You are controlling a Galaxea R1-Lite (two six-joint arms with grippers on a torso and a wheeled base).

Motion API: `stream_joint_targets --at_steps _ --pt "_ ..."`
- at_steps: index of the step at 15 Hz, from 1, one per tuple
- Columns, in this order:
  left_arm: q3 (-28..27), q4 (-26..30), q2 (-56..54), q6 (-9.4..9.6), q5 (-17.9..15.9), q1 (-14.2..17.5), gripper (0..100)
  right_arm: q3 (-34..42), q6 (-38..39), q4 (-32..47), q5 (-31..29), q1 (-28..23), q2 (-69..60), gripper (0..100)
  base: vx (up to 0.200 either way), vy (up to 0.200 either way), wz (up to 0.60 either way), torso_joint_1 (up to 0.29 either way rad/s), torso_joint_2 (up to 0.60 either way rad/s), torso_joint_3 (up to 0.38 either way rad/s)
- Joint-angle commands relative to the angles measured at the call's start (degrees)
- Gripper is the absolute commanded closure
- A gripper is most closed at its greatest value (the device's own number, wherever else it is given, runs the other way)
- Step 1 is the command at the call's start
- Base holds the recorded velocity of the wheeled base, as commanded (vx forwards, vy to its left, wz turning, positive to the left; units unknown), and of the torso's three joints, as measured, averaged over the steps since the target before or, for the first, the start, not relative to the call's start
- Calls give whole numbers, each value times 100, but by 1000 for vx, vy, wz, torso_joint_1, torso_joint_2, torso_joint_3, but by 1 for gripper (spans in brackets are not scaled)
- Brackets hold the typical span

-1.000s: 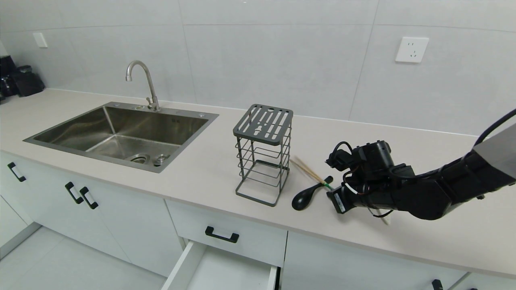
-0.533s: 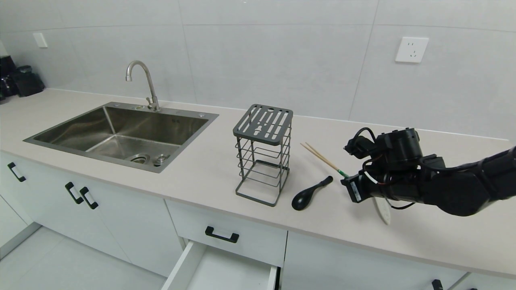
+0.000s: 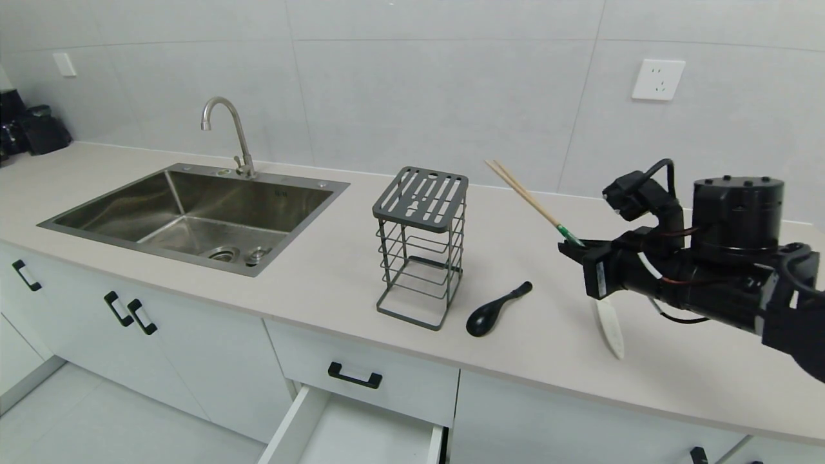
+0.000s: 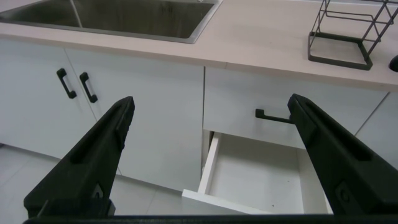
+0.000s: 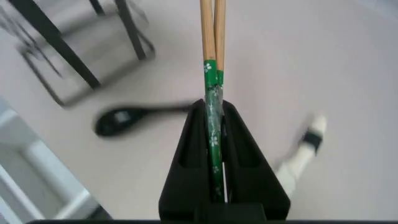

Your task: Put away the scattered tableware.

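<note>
Your right end effector point(image 3: 573, 248) sits at the right of the head view, raised above the desk point(image 3: 322, 277), its jaws closed on the green-banded end of a pair of chopsticks point(image 3: 525, 196). The grip is at that one end, so the bare wooden lengths run free toward the upper centre of the frame. Their tips show against the wall tiles, just up and right of the rack's top. The right wrist view shows both sticks lying side by side between the fingers point(image 5: 186, 162), uncrossed.

I judge this hold leaves the long end free to be lowered through a slot in the top of the wire rack point(image 3: 420, 245). The rack stands upright at frame centre, apart from the chopsticks. An end grip gives little control, so the sticks could pivot or splay on contact with the slot.

Below the end effector a white knife point(image 3: 609, 325) lies flat on the desk. A black spoon point(image 3: 496, 310) lies between it and the rack's foot. Neither is touched; both await collection.

Your left end effector point(image 4: 211, 102) hangs wide open and empty before the cabinet fronts, over an open drawer point(image 4: 261, 180).
</note>
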Motion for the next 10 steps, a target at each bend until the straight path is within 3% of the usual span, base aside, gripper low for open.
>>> stream_joint_targets --at_steps 1,6,8,10 --pt "1 0 7 -1 -1 1 0 229 -25 -553 257 227 -435 100 0 0 0 0 0 0" --pt "1 0 7 -1 -1 1 0 150 -227 -245 978 1202 -1226 100 0 0 0 0 0 0" --pt "1 0 7 -1 -1 1 0 9 -166 423 1004 1774 -1437 100 0 0 0 0 0 0" --pt "1 0 7 -1 -1 1 0 -193 -166 1592 978 2697 -1517 100 0 0 0 0 0 0"
